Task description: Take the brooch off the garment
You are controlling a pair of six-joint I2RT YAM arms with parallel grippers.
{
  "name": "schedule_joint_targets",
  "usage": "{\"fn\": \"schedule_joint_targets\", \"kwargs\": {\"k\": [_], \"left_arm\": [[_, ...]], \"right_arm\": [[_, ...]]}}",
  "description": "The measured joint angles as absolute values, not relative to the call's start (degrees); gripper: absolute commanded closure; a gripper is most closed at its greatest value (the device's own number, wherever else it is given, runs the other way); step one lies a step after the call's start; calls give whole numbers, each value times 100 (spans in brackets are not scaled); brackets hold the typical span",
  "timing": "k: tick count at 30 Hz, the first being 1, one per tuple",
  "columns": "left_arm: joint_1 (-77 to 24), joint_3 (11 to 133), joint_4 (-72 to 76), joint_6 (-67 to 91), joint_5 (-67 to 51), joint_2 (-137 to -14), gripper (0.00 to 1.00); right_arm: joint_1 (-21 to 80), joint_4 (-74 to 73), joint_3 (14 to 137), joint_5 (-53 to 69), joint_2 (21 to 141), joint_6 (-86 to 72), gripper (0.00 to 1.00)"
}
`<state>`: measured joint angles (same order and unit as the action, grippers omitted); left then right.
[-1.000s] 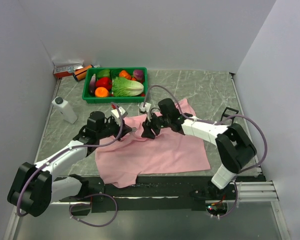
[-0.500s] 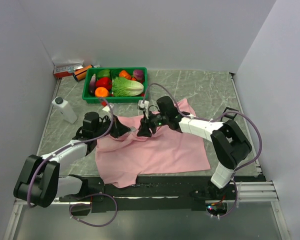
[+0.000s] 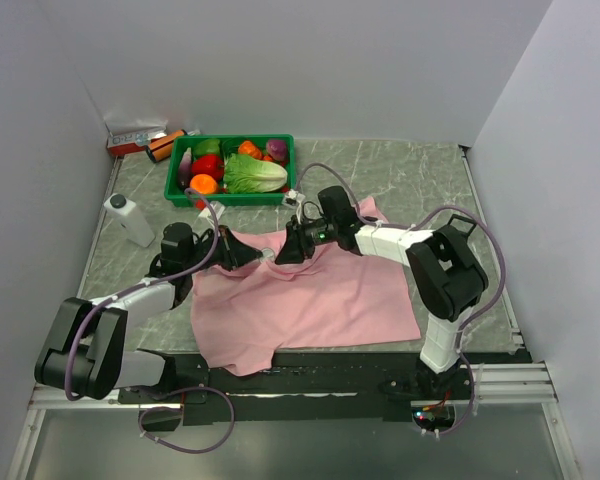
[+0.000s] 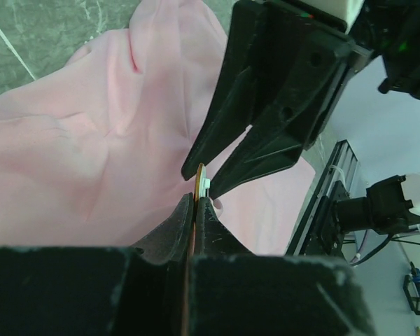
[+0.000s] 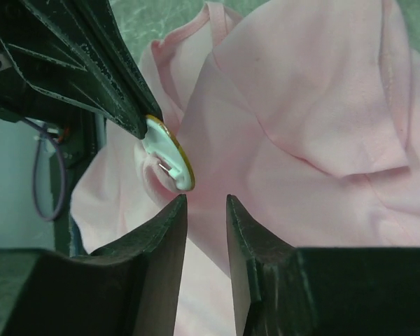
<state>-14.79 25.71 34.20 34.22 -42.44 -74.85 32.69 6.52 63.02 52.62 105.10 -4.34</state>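
1. Left pincer pressed together on the rim of the brooch, pinned near the collar of the garment, mid-bench.
2. Right pincer narrowly spread, gripping nothing, just beside the brooch's white back.
3. Advised: pinch the puckered cloth behind the clasp, hold firm, draw the brooch off gently; tearing risk otherwise.
4. No legible writing or brand found.

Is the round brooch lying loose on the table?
No, the left end effector pinches the brooch by its rim, with the pink garment gathered at its back.
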Motion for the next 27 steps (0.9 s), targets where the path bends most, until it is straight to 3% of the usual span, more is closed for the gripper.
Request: {"fn": "schedule_joint_targets", "kwargs": {"k": [11,19,27], "left_arm": [[-1452,2571,3476,3518,-4381,-7485,99],[-1431,2574,3562,3562,-4482,-7487,99],[-1389,2574,3581,3568,-4525,-7505,99]], "right_arm": [[3247,1157,6372,5957,10621,-1111,72],[3221,1155,6372,6104,10621,-1111,83],[3218,1295,6375,6206,10700,-1286,85]]}}
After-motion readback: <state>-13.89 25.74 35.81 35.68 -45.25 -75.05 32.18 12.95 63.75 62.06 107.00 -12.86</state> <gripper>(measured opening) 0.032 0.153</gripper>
